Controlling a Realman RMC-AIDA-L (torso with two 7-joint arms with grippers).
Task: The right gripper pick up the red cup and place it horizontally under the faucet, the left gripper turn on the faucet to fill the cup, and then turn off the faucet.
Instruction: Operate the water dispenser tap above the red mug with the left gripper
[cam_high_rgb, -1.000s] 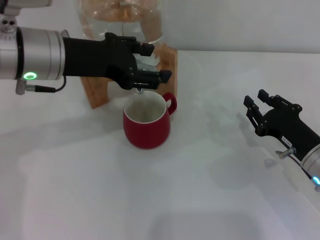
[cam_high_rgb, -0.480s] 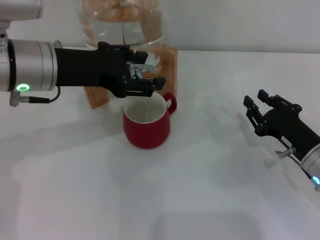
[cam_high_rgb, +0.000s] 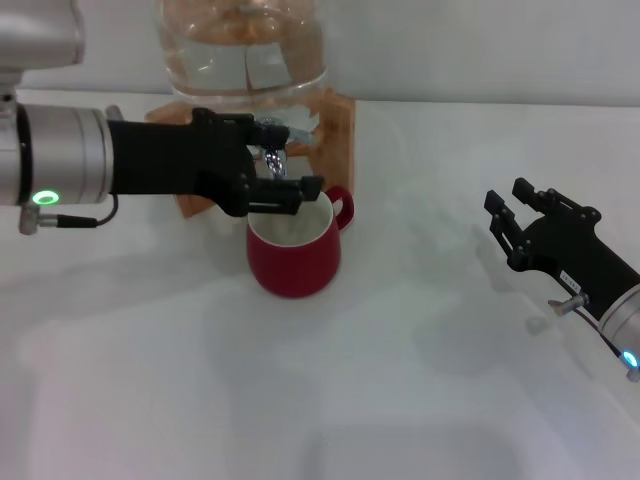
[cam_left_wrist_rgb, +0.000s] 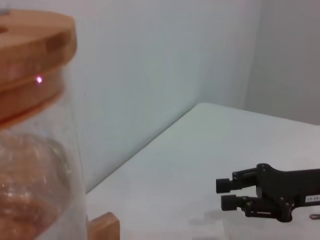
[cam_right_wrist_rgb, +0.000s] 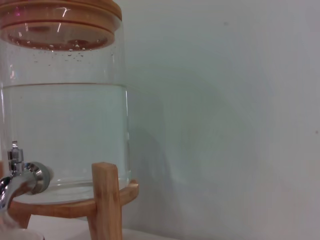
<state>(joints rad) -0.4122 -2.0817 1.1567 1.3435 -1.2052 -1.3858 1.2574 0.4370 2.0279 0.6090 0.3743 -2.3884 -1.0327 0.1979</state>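
L gripper at faucet over red cup – R gripper parked

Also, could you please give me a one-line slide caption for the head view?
Left gripper at the faucet above the upright red cup; right gripper idle, open, off to the right.

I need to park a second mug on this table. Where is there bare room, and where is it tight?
Bare table lies between the red cup and the right gripper, and across the near side before the cup. It is crowded at the faucet: the left gripper hangs over the cup's rim, against the wooden stand.
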